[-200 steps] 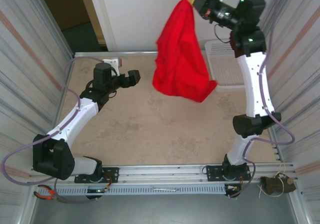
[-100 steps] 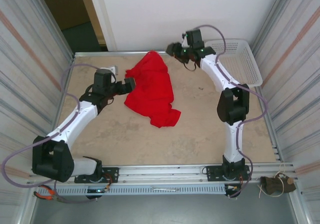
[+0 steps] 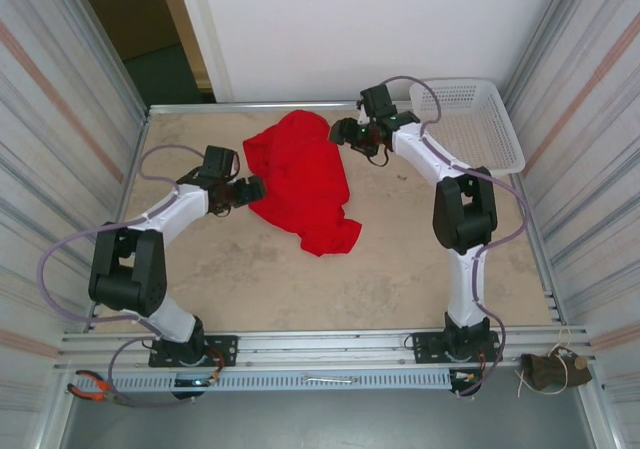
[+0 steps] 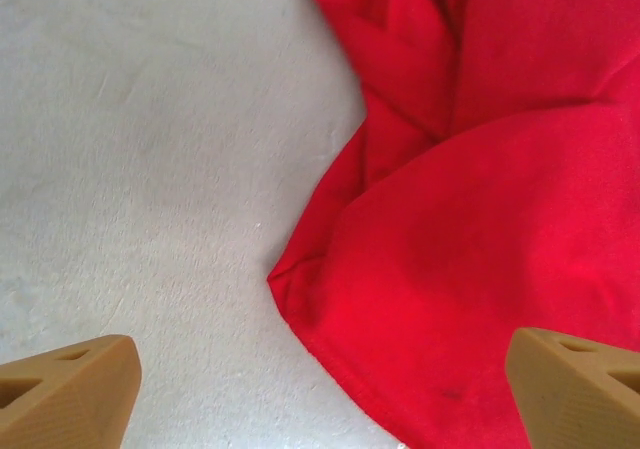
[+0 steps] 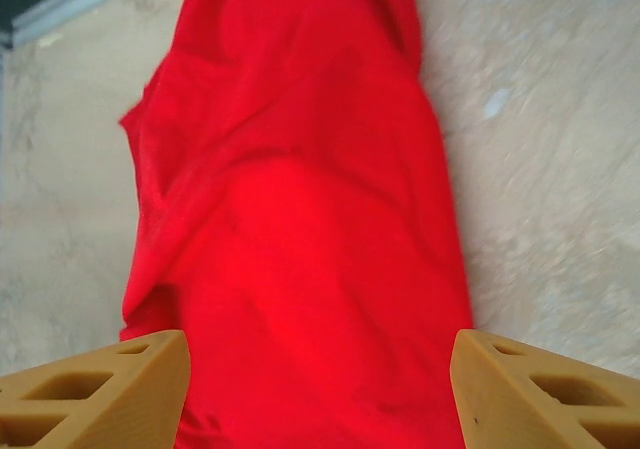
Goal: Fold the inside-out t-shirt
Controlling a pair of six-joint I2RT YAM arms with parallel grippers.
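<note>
The inside-out t-shirt (image 3: 300, 177) is bright red and lies in a crumpled heap on the beige table, back of centre. My left gripper (image 3: 254, 190) sits at its left edge and is open. In the left wrist view the tan fingertips (image 4: 70, 394) stand wide apart, with a hemmed corner of the shirt (image 4: 470, 239) on the table between them. My right gripper (image 3: 341, 132) hovers at the shirt's far right edge, also open. Its fingertips (image 5: 540, 394) are spread over the red cloth (image 5: 300, 219), holding nothing.
A white mesh basket (image 3: 470, 119) stands at the back right corner, just behind the right arm. Corrugated walls close in both sides. Bare tabletop (image 3: 350, 279) stretches in front of the shirt. Pliers (image 3: 95, 387) lie on the front rail at the left.
The right gripper held the shirt high a second ago; it came down, opened and left the shirt on the table. The left arm folded in, its gripper now at the shirt's left edge.
</note>
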